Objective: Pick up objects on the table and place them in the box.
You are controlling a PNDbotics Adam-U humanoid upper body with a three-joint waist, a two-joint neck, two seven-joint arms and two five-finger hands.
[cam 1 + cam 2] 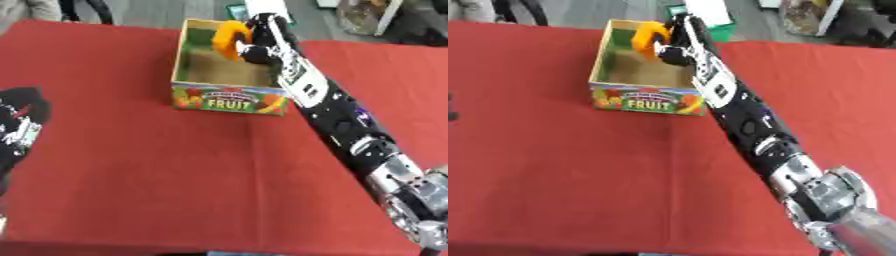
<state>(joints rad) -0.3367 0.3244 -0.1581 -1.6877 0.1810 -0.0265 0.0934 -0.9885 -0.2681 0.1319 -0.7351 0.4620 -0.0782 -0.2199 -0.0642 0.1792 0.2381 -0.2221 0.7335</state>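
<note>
A cardboard box [229, 100] with "FRUIT" printed on its front stands on the red table at the far middle. My right arm stretches from the lower right up over the box. My right hand [256, 44] is shut on a curved orange object [229, 39] and holds it above the box's open top, near the middle of its far edge. My left hand [19, 125] shows at the left edge of the left eye view, resting over the table; its fingers are not clear.
The red tablecloth [157, 175] covers the whole table. Beyond the far edge lie a grey floor, a green and white item [710, 20] and a bag [802, 17].
</note>
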